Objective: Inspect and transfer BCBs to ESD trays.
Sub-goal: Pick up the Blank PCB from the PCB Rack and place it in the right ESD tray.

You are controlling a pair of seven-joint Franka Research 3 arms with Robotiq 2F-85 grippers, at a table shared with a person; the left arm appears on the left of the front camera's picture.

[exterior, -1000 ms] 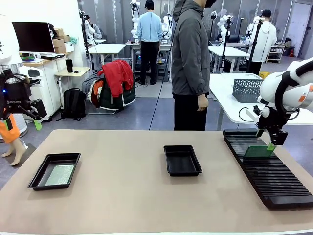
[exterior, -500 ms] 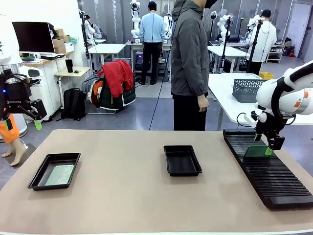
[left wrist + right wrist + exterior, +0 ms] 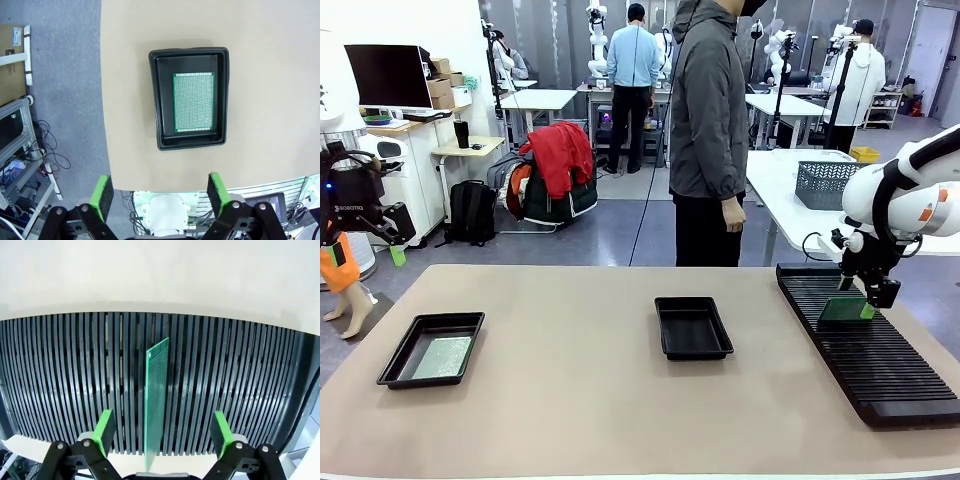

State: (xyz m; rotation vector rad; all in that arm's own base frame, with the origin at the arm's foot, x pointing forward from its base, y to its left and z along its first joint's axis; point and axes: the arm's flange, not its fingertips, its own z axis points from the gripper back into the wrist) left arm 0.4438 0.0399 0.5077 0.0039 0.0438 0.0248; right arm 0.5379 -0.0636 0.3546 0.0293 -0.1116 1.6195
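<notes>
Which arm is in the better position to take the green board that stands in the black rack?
Right. The right end effector is open and straddles the upright BCB in the rack. The left end effector hangs open beyond the table's left side, far from the rack.
</notes>
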